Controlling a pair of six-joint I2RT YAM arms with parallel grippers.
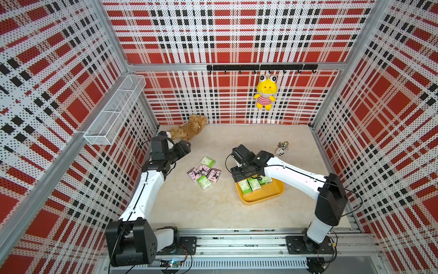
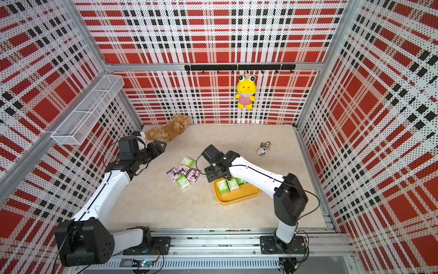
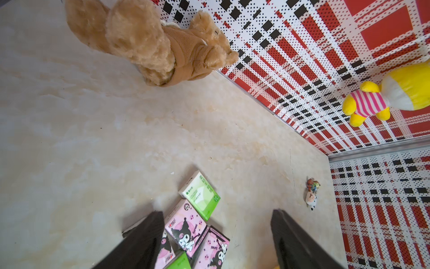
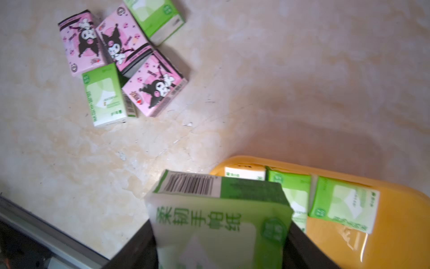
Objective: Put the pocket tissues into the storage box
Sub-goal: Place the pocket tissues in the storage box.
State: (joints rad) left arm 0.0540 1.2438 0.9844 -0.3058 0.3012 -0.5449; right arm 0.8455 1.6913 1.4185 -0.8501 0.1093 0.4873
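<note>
The right pincer (image 4: pixel 221 235) was pinching a green-and-white pack (image 4: pixel 218 205) between its fingers, barcode end outward, at the far left corner of the storage box (image 1: pixel 267 195). This shallow yellow-orange tray sat right of the middle of the surface (image 1: pixel 201 208). Three more green-and-white packs (image 1: pixel 252 185) lay side by side inside the box toward its far wall (the right arm hid part of that end in both top views). The other pocket tissues (image 1: pixel 204 172) lay loose in a tight cluster near the middle of the surface, left of the box and not touching it. The cluster was three pink packs with a black cartoon figure, pressed close together, with one green pack at its far side and another at its near side. The left pincer (image 3: pixel 217 223) hung spread with nothing between its fingers, above the surface toward the left edge and beyond the cluster. A brown plush bear (image 1: pixel 189 128) lay in the far left corner. A small keychain toy (image 1: pixel 281 150) lay toward the far right corner, and a yellow plush frog (image 1: pixel 265 91) hung on the back wall.
</note>
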